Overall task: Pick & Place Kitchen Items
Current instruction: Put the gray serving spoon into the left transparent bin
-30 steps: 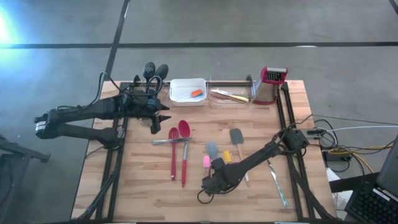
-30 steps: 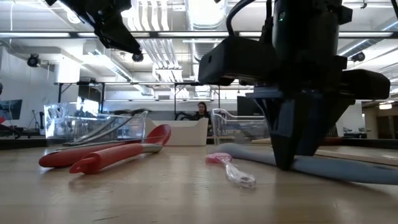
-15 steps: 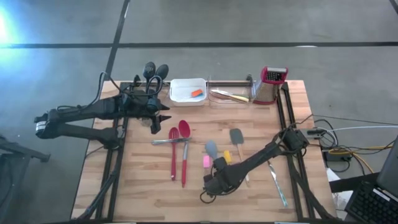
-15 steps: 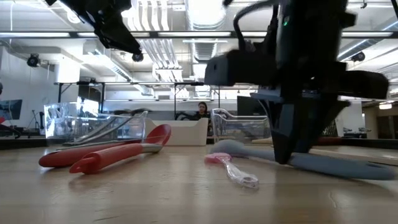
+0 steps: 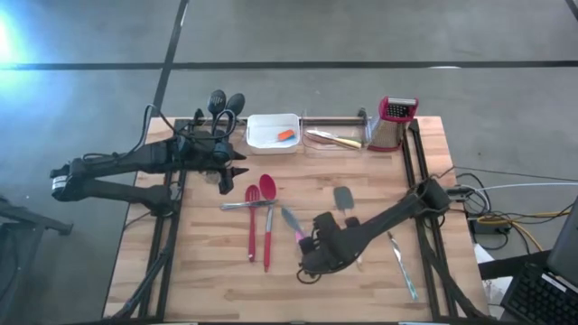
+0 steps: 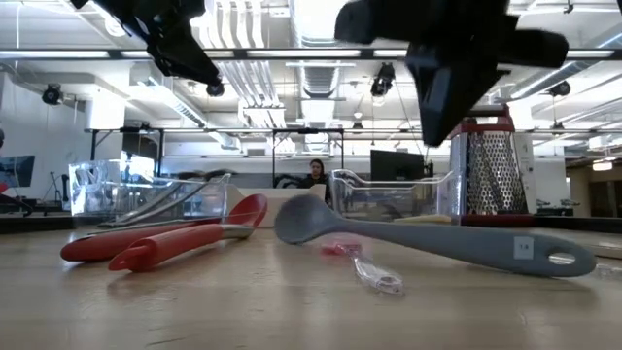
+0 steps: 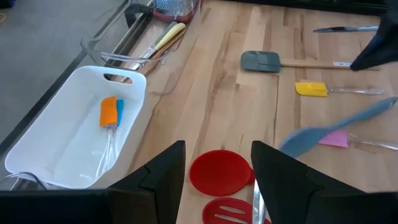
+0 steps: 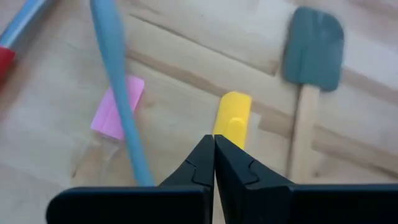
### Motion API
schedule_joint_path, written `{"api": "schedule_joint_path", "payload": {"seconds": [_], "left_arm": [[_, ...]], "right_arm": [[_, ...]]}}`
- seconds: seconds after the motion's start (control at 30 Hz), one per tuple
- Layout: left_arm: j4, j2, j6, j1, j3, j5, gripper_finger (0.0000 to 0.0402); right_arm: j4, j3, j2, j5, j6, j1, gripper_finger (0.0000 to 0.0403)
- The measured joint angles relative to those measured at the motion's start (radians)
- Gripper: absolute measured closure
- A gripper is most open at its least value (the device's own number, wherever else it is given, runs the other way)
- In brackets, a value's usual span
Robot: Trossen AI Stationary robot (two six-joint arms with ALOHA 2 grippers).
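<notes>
Right gripper: fingers clenched together with nothing between them, hanging raised over the front-middle of the desk. Just beside it, the grey-blue spoon is lying at a slant, crossing the pink block. The yellow block is sitting directly past the fingertips, with the grey spatula lying next to it.

Left gripper: fingers standing apart and holding nothing, hovering at the back left over the red spoon head.

Count: two red long-handled utensils lying side by side, one grey-blue spoon, one grey spatula, one pink block, one yellow block, one orange block lying in the white tray. One thin knife is lying front right, probably a second in the clear bin; can't tell for sure.

Surface: pale wood plank. Room behind: open workshop with ceiling strip lights, a person sitting far back.
</notes>
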Motion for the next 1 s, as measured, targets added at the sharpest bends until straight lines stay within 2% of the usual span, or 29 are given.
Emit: {"api": "schedule_joint_path", "payload": {"seconds": [0.37,0.67,0.8,1.0], "left_arm": [[-0.056,0.000,-0.045,0.000,0.000,-0.001,0.0213],[-0.044,0.000,-0.087,0.000,0.000,-0.001,0.0213],[-0.027,0.000,-0.095,0.000,0.000,0.000,0.0213],[-0.021,0.000,-0.076,0.000,0.000,0.000,0.0213]], "right_arm": [[0.008,-0.008,-0.093,-0.003,-0.220,0.001,0.0396],[0.116,-0.029,-0.037,-0.158,-0.365,-0.021,0.0392],[0.113,-0.049,-0.026,-0.186,-0.401,-0.044,0.0365],[0.217,-0.081,-0.026,-0.216,-0.497,-0.087,0.0304]]}}
